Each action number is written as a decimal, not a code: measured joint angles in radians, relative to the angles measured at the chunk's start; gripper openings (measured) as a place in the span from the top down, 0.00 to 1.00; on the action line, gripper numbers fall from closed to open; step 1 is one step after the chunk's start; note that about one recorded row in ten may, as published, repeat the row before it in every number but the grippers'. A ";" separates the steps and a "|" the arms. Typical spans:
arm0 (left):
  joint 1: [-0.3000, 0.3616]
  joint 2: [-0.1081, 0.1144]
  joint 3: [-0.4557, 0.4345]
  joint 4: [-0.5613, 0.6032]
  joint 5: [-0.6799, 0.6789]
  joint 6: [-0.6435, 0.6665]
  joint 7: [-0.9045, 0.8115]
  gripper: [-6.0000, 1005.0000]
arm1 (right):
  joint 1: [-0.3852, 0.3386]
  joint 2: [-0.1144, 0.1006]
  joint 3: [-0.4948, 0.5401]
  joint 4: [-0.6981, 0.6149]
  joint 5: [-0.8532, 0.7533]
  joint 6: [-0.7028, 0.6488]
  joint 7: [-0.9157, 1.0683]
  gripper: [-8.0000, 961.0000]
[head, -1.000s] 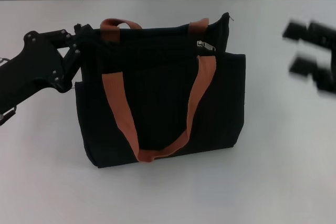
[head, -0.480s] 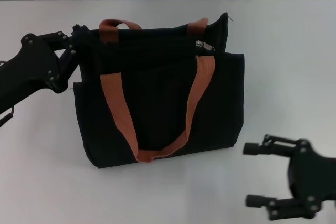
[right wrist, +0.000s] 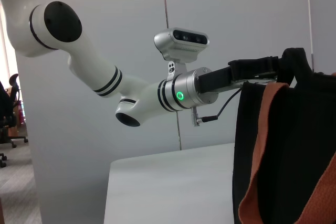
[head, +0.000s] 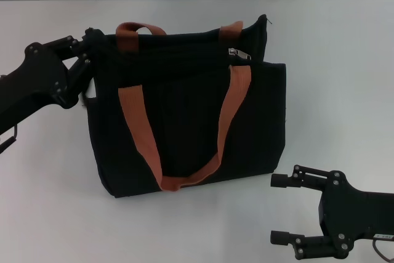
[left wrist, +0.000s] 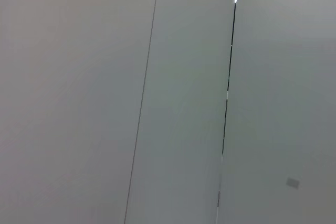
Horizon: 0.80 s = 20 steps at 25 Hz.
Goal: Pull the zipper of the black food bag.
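The black food bag point(head: 184, 121) stands upright in the middle of the white table, with its orange-brown handles point(head: 138, 133) hanging over its front. The zipper point(head: 240, 53), a small silver slider, sits at the right end of the bag's top, near the right handle. My left gripper point(head: 92, 44) is shut on the bag's top left corner. The right wrist view shows the same hold point(right wrist: 286, 66) on the bag point(right wrist: 294, 145). My right gripper point(head: 280, 209) is open and empty low at the front right, with its fingers pointing left, apart from the bag.
The white table point(head: 345, 90) spreads around the bag, with a grey wall behind it. The left wrist view shows only wall panels point(left wrist: 184, 103). The right wrist view shows my left arm point(right wrist: 131, 98) reaching in over the table.
My right gripper has dropped from the far right of the table to the front right, then shifted a little left. My left gripper has stayed on the bag's corner.
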 joint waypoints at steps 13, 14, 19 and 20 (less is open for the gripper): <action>0.013 0.090 0.033 0.077 0.109 0.073 -0.139 0.67 | 0.008 0.001 0.004 0.010 0.000 0.004 -0.001 0.15; 0.018 0.108 0.033 0.098 0.131 0.090 -0.176 0.62 | 0.008 0.001 0.004 0.010 0.000 0.004 -0.001 0.15; 0.042 0.187 0.020 0.225 0.199 0.154 -0.365 0.34 | 0.012 0.001 -0.001 0.010 0.000 0.005 0.011 0.15; 0.042 0.187 0.020 0.225 0.199 0.154 -0.365 0.31 | 0.012 0.001 -0.001 0.010 0.000 0.005 0.011 0.15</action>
